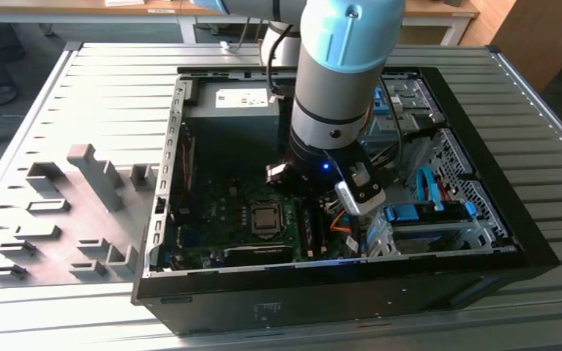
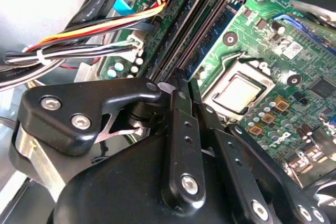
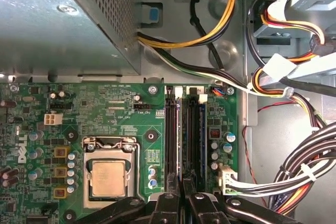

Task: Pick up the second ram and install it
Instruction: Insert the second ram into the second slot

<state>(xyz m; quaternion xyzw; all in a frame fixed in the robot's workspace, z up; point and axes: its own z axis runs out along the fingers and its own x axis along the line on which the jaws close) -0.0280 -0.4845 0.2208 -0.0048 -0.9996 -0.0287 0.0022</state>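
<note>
Claw: the claw (image 3: 182,183) is down inside the open computer case (image 1: 339,281), low over the motherboard (image 3: 126,108). Its fingers (image 2: 181,129) are drawn close together, with a thin strip between the tips.
Second ram: a narrow strip seen edge-on (image 3: 180,140) runs out from between the fingertips along the memory slots (image 3: 170,140). I take this to be the second ram, standing on its long edge in line with a slot. Whether it is fully seated, I cannot tell.
Place: in the exterior view, the slots lie just to the exterior view's right of the processor socket (image 1: 264,217), under the arm (image 1: 345,73).
Neighbours: the grey power supply (image 3: 52,30) sits beyond the slots' far end, and a cable bundle (image 3: 299,171) hangs near on the side away from the socket.
Support: the case lies on its side on the ribbed metal table (image 1: 115,95).
Handling: likely light, thin and stiff, but fragile. It probably snaps or cracks if bent or pushed in crooked.
Hold: best pinched on the two flat faces near the middle of the upper edge, clear of the contact edge, so that it stays upright and square to the slot.
</note>
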